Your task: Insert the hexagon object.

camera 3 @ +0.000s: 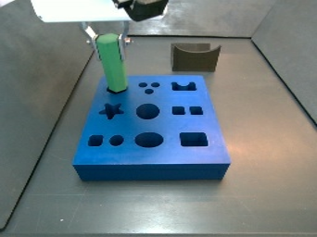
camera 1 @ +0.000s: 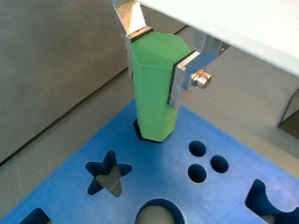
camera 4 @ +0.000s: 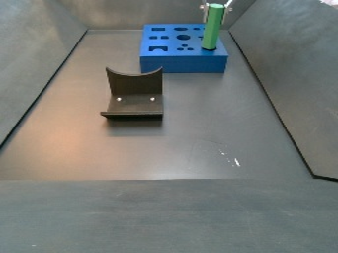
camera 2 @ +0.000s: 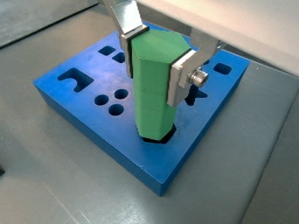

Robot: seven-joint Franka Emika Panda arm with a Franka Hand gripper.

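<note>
Gripper (camera 2: 160, 54) jaws pinching hexagon object (camera 2: 155, 86), foot just inside corner hole of blue block (camera 2: 100, 131). Slight tilt or twisted facets would likely jam it partway, dragging block across counter (camera 3: 272, 139).

Wrist views: close, looked down past end effector (camera 1: 162, 54) onto blue block (camera 2: 82, 105). Side views: higher, farther; shared block, worktop (camera 4: 185, 128).
</note>
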